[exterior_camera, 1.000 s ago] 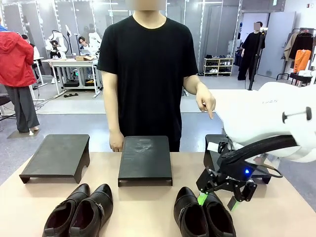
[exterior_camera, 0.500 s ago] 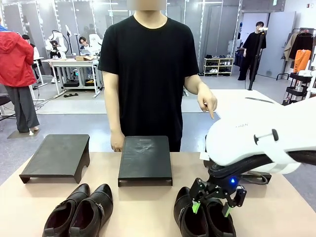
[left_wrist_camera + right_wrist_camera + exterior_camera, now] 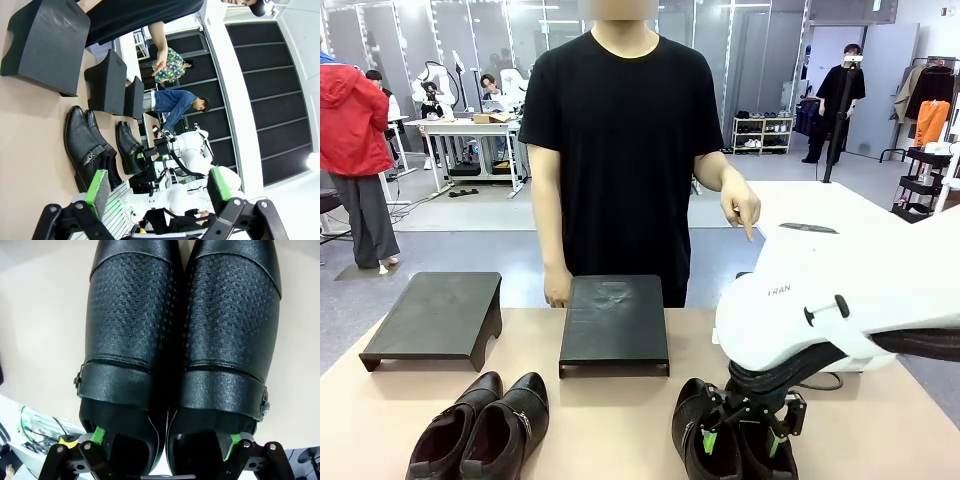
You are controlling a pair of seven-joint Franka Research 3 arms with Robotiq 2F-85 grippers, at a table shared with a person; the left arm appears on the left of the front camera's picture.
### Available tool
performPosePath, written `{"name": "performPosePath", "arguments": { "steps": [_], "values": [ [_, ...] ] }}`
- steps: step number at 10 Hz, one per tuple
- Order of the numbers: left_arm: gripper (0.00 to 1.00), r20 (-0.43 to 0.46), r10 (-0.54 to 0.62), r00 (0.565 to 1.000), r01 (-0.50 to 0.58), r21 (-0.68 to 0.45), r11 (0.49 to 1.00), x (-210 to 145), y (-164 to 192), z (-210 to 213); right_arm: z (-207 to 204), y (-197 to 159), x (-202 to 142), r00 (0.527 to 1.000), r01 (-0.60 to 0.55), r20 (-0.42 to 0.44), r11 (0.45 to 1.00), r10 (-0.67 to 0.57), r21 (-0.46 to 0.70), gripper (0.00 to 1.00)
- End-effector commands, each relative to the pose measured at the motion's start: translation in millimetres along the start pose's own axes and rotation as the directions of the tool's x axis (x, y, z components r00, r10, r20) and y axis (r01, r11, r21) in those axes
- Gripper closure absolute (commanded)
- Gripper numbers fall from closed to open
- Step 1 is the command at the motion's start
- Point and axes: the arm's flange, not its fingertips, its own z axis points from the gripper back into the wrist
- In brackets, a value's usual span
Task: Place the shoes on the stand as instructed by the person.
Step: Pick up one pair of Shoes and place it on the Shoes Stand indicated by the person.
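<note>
At right shoes (image 3: 180, 340) | wrist view: right hand (image 3: 164, 442) spread, finger in each

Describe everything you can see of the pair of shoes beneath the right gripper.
The pair of shoes is glossy black leather, embossed with small dots across the vamps, each with a buckled strap over the instep. They lie flat and side by side, touching, on the tan table, toes toward the person. The right gripper stands open over them, one green-padded finger in each dark opening, the inner walls between.
</note>
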Motion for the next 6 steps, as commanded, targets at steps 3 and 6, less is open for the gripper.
{"name": "performPosePath", "arguments": {
  "steps": [3, 6],
  "values": [
    [0.0, -0.005, -0.014, 1.0, 0.014, -0.005, 1.0, -0.3, 0.6, 2.1, -16.7, 1.5, -20.1, 0.999, 0.004, 0.033, 0.999, -0.003, -0.05, 0.77],
    [0.0, -0.005, -0.014, 1.0, 0.014, -0.005, 1.0, -0.3, 0.6, 2.1, -19.1, 4.5, -20.0, 0.999, 0.015, 0.03, 0.998, -0.013, -0.069, 1.0]
  ]
}}
